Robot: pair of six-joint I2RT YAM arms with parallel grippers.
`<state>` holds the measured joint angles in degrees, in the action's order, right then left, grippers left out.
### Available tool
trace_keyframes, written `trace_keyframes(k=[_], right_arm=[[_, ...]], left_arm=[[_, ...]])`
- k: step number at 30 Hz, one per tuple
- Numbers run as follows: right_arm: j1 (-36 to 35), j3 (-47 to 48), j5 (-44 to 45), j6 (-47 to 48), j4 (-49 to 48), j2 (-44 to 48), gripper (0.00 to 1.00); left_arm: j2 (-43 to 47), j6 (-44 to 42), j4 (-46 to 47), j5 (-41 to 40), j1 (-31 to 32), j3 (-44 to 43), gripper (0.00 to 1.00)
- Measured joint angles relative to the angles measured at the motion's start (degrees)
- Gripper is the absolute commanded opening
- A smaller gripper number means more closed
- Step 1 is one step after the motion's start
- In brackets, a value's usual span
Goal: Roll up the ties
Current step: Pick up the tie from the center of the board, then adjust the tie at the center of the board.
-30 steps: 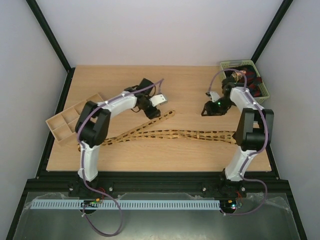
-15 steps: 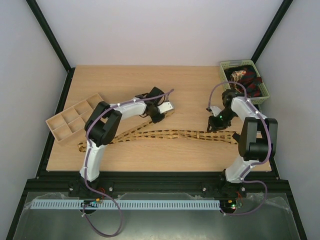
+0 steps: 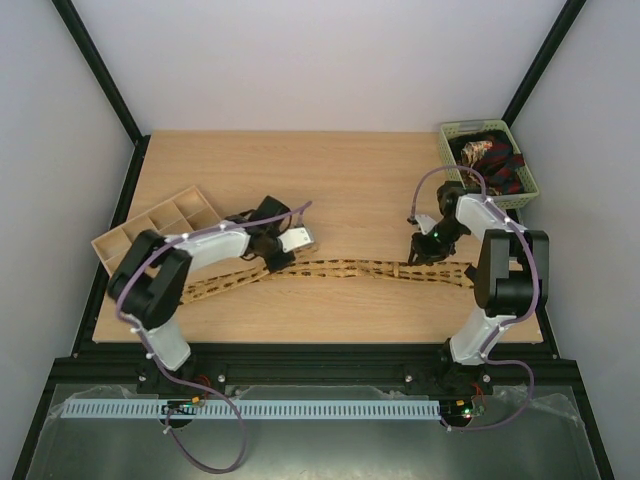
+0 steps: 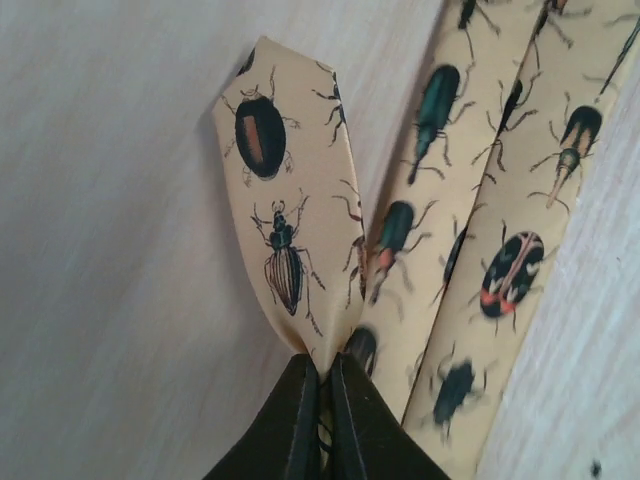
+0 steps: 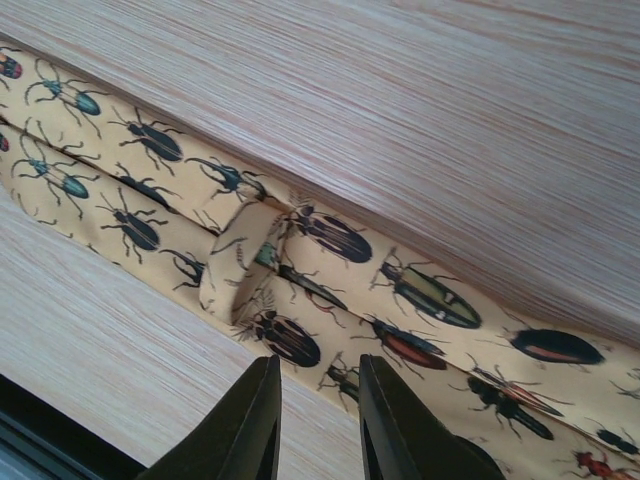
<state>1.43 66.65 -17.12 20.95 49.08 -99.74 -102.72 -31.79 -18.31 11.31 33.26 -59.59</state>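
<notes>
While our left gripper (image 4: 322, 368) pinches the tie (image 4: 282, 250) by its tip, right gripper (image 5: 318, 362) gapes over it — we fear that shallow hold slipping mid-roll.

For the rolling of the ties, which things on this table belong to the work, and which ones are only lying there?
Belongs to the job: yellow beetle-print tie, one pointed end pinched by the left gripper; right gripper, fingers open over it; spare ties in the green basket.
Lying about: wooden divided tray; purple cables.
</notes>
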Motion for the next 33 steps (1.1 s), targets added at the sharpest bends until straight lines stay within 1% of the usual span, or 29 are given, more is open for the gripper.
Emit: trace_keyframes(k=[2, 4, 7, 10, 14, 17, 19, 22, 25, 28, 33], right_arm=[[-0.3, -0.1, -0.3, 0.0, 0.0, 0.0, 0.22], [-0.4, -0.1, -0.4, 0.0, -0.1, 0.0, 0.22], [-0.4, -0.2, -0.4, 0.0, -0.1, 0.0, 0.22], [-0.4, -0.2, -0.3, 0.0, -0.1, 0.0, 0.22], [-0.4, -0.2, -0.1, 0.0, -0.1, 0.0, 0.22], [-0.4, -0.2, -0.1, -0.4, -0.1, 0.0, 0.22], [-0.4, -0.2, -0.1, -0.4, -0.1, 0.0, 0.22], [-0.4, -0.2, -0.2, -0.6, -0.1, 0.0, 0.22], [-0.4, 0.3, -0.5, -0.7, -0.1, -0.6, 0.22], [-0.5, 1.4, -1.1, -0.8, -0.1, -1.7, 0.22], [-1.1, 3.5, -2.5, -0.9, -0.1, -3.5, 0.22]], left_arm=[[4.7, -0.3, -0.6, 0.3, -0.9, 1.7, 0.02], [8.3, -0.6, 0.1, 0.7, -1.2, 1.4, 0.02], [11.0, -1.4, 2.0, 2.0, 0.2, 0.7, 0.02], [10.0, -2.7, 3.8, 2.9, 2.4, 0.7, 0.02], [4.9, -4.8, 5.2, 3.9, 4.7, 0.7, 0.02], [2.1, -6.5, 5.2, 4.1, 5.0, 0.8, 0.02], [1.7, -7.9, 5.4, 4.1, 5.0, 1.7, 0.02], [2.5, -10.2, 5.8, 3.7, 4.6, 5.4, 0.02], [6.0, -12.4, 6.2, 3.7, 3.3, 11.1, 0.02], [10.6, -14.6, 5.6, 3.9, -0.4, 16.1, 0.02], [16.5, -18.6, 1.4, 4.3, -11.0, 20.7, 0.02]])
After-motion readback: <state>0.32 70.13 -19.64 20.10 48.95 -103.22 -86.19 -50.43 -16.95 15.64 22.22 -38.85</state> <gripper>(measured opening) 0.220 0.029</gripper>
